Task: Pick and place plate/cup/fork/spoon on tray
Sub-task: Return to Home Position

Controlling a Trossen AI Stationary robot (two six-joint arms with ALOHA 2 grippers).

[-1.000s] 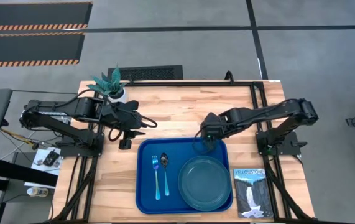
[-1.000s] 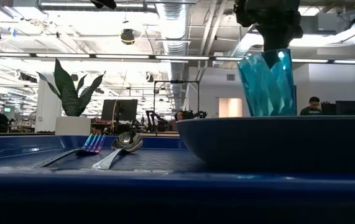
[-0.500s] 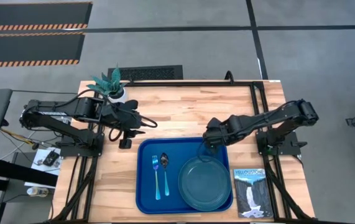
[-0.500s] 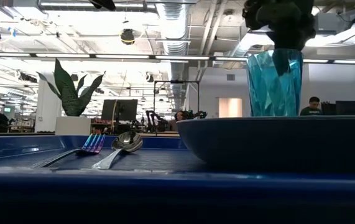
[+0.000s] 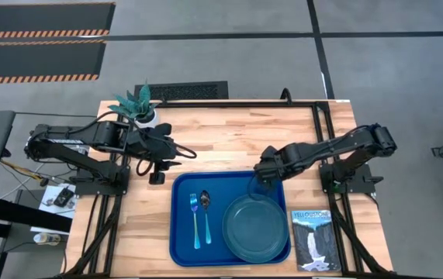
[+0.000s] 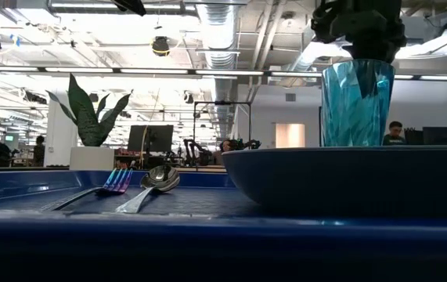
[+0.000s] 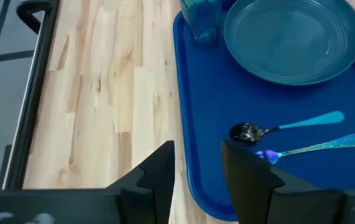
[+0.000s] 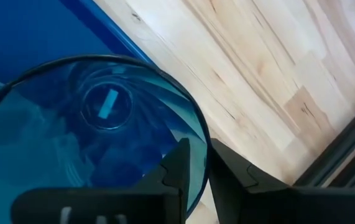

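Right claw [image 5: 261, 180] over tray's [image 5: 182, 232] far right corner, fingers [image 8: 176, 171] straddling cup [image 5: 258, 186] rim, one inside, one outside; grip on rim or slack, cannot tell. Cup upright in that corner, just beside plate [image 5: 254, 227]. Plate on tray's right half. Fork [image 5: 195, 220] and spoon [image 5: 206, 214] side by side on tray's left half. Left claw [image 5: 176, 154] waits over bench [image 5: 229, 139] near far left corner, fingers [image 7: 155, 180] slightly spread, holding nothing.

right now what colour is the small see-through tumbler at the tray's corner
Translucent teal-blue faceted plastic tumbler, clearest in the low view.
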